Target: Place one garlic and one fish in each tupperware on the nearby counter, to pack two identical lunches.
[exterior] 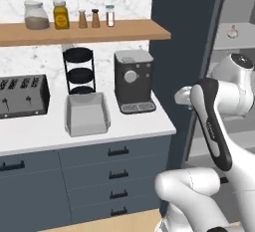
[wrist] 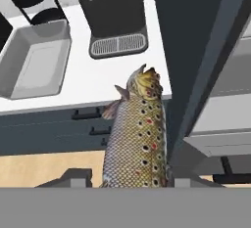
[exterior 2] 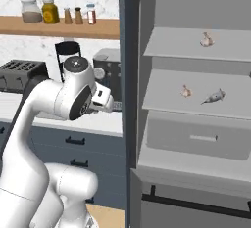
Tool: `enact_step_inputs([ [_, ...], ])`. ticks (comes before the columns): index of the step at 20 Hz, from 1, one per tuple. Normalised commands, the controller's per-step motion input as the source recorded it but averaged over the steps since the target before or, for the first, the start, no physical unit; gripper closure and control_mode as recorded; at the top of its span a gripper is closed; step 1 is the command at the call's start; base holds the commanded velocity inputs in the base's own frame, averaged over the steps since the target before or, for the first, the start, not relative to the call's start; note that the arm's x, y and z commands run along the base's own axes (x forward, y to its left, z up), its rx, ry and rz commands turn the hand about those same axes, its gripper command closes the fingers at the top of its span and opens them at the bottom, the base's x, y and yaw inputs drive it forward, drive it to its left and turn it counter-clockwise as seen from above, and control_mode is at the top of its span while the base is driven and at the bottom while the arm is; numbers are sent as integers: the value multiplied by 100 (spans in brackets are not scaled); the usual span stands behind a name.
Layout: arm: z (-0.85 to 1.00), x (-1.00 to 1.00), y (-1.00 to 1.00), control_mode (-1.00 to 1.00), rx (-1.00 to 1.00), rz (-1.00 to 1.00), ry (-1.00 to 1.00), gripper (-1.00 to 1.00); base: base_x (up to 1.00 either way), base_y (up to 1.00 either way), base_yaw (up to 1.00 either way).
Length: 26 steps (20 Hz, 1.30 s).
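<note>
A tupperware (exterior: 87, 114) sits on the counter (exterior: 30, 134) between the toaster (exterior: 22, 95) and the coffee machine (exterior: 133, 81). Right of it, the gripper (wrist: 128, 179) pinches a spotted fish (wrist: 137, 139) between its jaws, above the counter's edge — further right, on the open fridge's shelves, lie two garlic bulbs (exterior 2: 206, 39) (exterior 2: 186, 92) and a second fish (exterior 2: 214, 96)

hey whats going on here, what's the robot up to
The robot arm's gripper is holding a fish near the counter, where a tupperware sits with nothing in it. In the open fridge, two garlic bulbs and another fish wait on the shelves.
</note>
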Motion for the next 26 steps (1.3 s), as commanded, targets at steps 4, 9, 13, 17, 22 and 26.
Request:
enact_step_inputs([
  [4,0,0,0,100,0,0,0,100,0,100,-1],
  [9,0,0,0,100,0,0,0,100,7,100,0],
  [13,0,0,0,100,0,0,0,100,21,100,-1],
  [17,0,0,0,100,0,0,0,100,25,100,-2],
  [22,0,0,0,100,0,0,0,100,37,100,0],
  [26,0,0,0,100,0,0,0,100,30,100,0],
])
